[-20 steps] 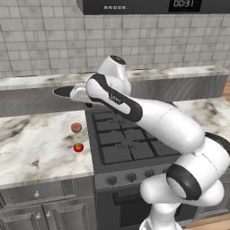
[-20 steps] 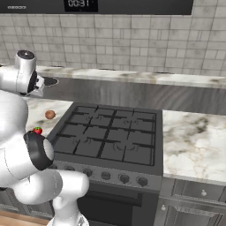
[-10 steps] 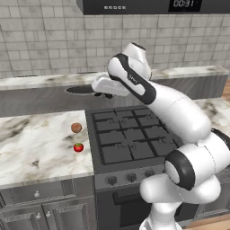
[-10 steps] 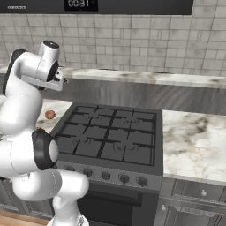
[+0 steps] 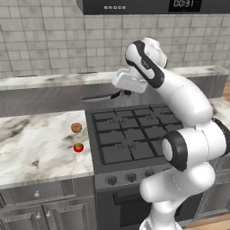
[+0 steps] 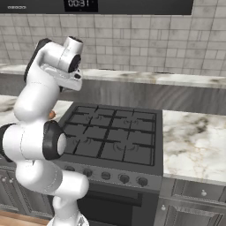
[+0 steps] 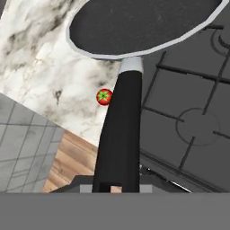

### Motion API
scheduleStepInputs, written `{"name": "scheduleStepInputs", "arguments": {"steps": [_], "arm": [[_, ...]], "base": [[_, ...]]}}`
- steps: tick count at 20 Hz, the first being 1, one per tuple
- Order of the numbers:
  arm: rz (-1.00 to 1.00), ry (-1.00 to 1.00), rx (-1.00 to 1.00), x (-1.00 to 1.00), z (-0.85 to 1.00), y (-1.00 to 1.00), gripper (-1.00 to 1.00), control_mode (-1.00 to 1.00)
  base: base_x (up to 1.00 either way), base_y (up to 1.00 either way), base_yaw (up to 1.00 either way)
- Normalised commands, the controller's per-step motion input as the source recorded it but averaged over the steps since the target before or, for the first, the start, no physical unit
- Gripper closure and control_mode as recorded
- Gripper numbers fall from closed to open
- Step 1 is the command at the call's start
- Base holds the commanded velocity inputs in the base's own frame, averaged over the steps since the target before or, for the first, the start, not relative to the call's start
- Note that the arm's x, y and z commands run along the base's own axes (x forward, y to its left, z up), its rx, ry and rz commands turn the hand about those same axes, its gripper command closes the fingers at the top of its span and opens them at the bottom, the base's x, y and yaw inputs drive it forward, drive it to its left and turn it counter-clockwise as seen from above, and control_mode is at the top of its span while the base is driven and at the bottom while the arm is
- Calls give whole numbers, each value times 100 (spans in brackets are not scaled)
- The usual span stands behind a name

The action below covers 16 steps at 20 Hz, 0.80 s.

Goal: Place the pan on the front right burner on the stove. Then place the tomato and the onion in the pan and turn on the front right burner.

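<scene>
The shallow black frying pan with a dark grey inside (image 7: 143,22) is carried in the air by its long straight black handle (image 7: 119,134), which runs from the bottom centre of the hand view up to the bowl at the top. The two-finger gripper (image 7: 117,186) is clamped on the near end of that handle, fingers narrow around it; an end grip like this keeps the bowl out ahead of the hand, free to be lowered flat onto a grate. In the left base view the handle (image 5: 96,96) shows as a dark bar at centre, left of the white hand, above the back left of the dark grey gas stove (image 5: 130,134).

The front right burner (image 6: 137,152) sits at lower centre-right of the right base view, its grate bare and open on all sides. The small glossy red tomato (image 5: 78,147) and the dull reddish-brown onion (image 5: 76,127) lie near each other on the marble counter (image 5: 36,148), left of the stove edge, clear of the likely path. How high the pan rides above the grates is hard to judge; probably well clear.
</scene>
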Motion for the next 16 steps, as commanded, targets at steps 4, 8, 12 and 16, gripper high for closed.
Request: {"name": "scheduleStepInputs", "arguments": {"steps": [4,8,12,16], "arm": [[9,7,-2,0,8,-67,100,-100],[10,0,0,6,8,-64,100,-100],[9,0,0,7,0,-71,100,-100],[7,0,0,9,0,-75,100,-100]], "base": [[0,0,0],[0,0,0],[0,0,0],[0,0,0]]}}
